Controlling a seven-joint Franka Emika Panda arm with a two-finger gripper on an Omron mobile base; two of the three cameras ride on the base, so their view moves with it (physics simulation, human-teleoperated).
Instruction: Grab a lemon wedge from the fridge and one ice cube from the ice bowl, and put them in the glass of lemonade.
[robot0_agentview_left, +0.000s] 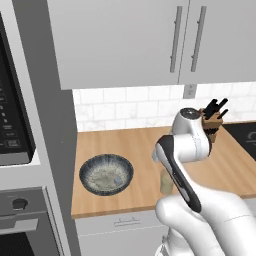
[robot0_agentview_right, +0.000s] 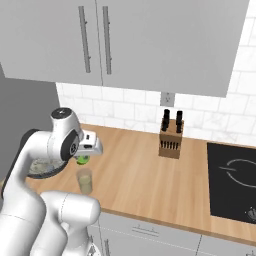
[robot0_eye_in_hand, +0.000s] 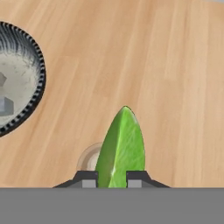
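Note:
My gripper (robot0_eye_in_hand: 112, 180) is shut on the lemon wedge (robot0_eye_in_hand: 121, 148), a green-yellow slice that stands up between the two fingertips. In the right base view the gripper (robot0_agentview_right: 83, 156) hangs with the wedge (robot0_agentview_right: 82, 160) just above the glass of lemonade (robot0_agentview_right: 85, 181). The glass rim (robot0_eye_in_hand: 87, 158) peeks out behind the wedge, slightly to its left. The ice bowl (robot0_eye_in_hand: 26, 83) lies to the left with an ice cube (robot0_eye_in_hand: 5, 105) inside. From the left base the bowl (robot0_agentview_left: 106, 174) sits left of the glass (robot0_agentview_left: 166, 182), which my arm half hides. The fridge is out of view.
A wooden knife block (robot0_agentview_right: 171, 137) stands at the back of the wooden counter (robot0_agentview_right: 140, 170), and a black cooktop (robot0_agentview_right: 235, 180) lies to the right. Wall cabinets (robot0_agentview_right: 125, 40) hang overhead. A black wall oven (robot0_agentview_left: 12, 120) sits to the left.

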